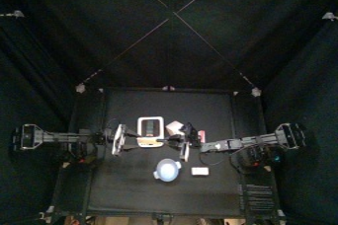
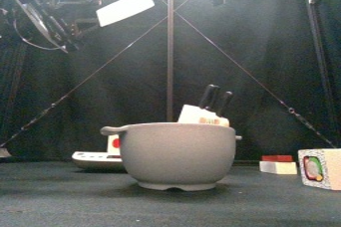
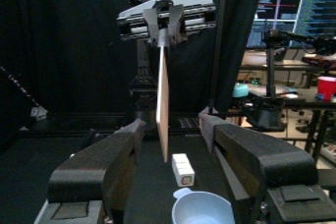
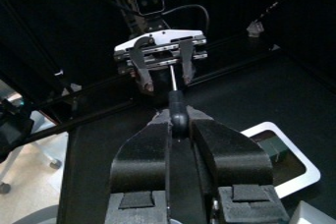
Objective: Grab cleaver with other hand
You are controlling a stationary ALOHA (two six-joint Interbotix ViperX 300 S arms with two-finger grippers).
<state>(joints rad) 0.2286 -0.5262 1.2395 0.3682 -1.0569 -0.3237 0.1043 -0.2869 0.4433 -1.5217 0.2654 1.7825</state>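
- Handover time: my right pincer (image 4: 175,120) is closed down on the cleaver (image 3: 163,90) at the handle end, holding it up in the air over the desk (image 2: 54,196), blade pointing at the other arm.
- My left pincer (image 3: 171,149) is spread wide with nothing in it, facing the blade edge-on; it looks lined up but not touching yet.
- Next move, I reckon: keep the left still and ease the right forward until the flat blade sits between the left's jaws, clamp, then let go with the right.
- Bowl (image 2: 180,153) sits underneath, so I want no drop.
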